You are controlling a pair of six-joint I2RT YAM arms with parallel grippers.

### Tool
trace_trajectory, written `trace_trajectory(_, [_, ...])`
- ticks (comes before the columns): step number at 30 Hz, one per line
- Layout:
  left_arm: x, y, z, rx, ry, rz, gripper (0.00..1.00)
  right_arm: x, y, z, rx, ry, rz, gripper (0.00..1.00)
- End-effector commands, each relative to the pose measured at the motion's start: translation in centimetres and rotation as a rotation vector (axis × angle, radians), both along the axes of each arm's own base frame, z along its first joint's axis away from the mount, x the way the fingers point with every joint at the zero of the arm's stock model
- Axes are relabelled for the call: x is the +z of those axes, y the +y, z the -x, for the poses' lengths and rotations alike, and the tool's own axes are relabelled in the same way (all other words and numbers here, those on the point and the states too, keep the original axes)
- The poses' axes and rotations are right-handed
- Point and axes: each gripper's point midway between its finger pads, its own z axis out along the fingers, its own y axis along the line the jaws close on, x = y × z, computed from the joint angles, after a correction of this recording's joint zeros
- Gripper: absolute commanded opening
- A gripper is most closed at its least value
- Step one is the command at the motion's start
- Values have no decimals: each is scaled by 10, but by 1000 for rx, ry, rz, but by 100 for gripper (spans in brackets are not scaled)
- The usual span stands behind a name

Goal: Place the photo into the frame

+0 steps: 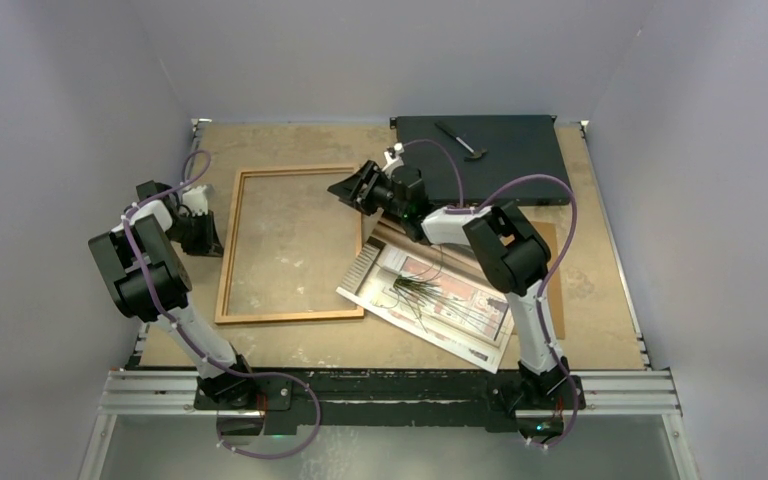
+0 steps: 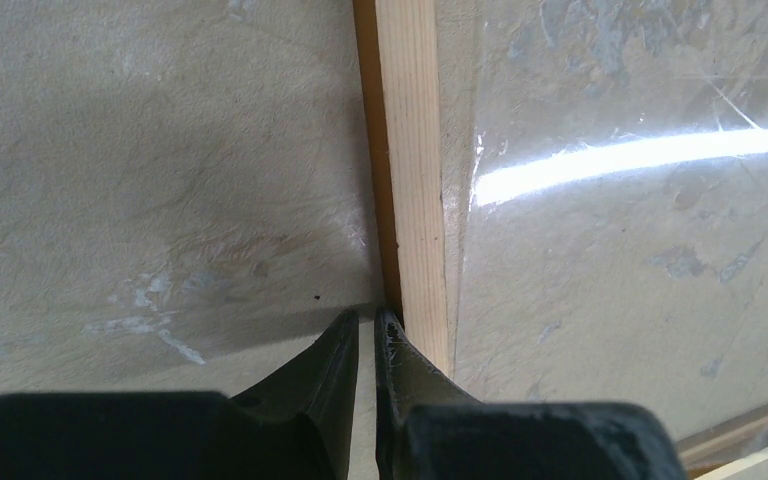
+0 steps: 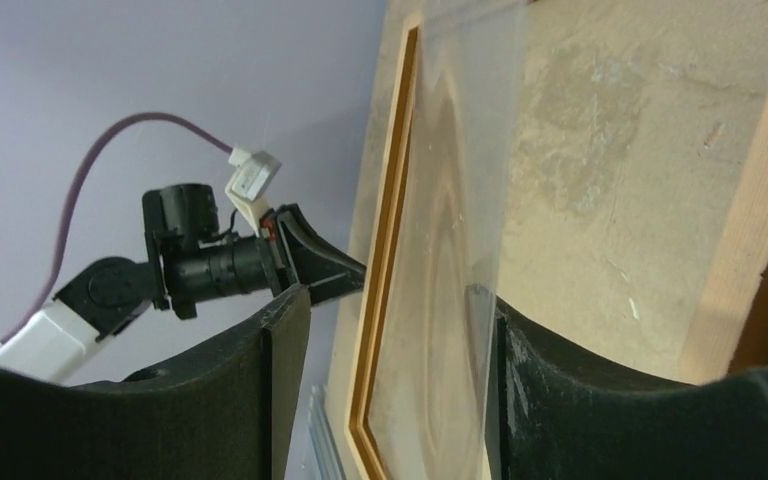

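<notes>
Top external: the frame [image 1: 290, 316] lies flat on the table [image 1: 290, 140]. The photo [image 1: 440, 300] lies face up and askew just off the frame's lower right corner, not inside it. The left gripper [image 1: 210, 232] sits at the frame's left rail. The right gripper [image 1: 352, 190] hangs over the frame's upper right corner, close to the photo.

Left wrist: the left gripper [image 2: 368, 328] is closed to a thin slit with nothing between the tips. The inner tip lies against the outer edge of the frame's rail [image 2: 412, 150].

Right wrist: the right gripper [image 3: 395, 300] is spread wide. The edge of the frame's clear pane [image 3: 450, 200] runs between the fingers, close to one pad; contact cannot be told. The left gripper [image 3: 330, 270] shows beyond the frame's far rail [image 3: 388, 200].
</notes>
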Motion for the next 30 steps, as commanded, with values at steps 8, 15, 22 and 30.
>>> trace_trajectory(8, [8,4,-9,-10,-44,-17,8,1,-5,42,158,-34,49,63])
trace_trajectory(15, [5,5,-12,5,-40,-12,8,6,-3,54,175,-37,61,39])
trace_trajectory(22, [1,5,-12,11,-29,-8,7,26,11,62,259,-49,35,46])
trace_trajectory(30, [1,7,-14,17,-29,-11,6,37,0,88,301,-76,52,59])
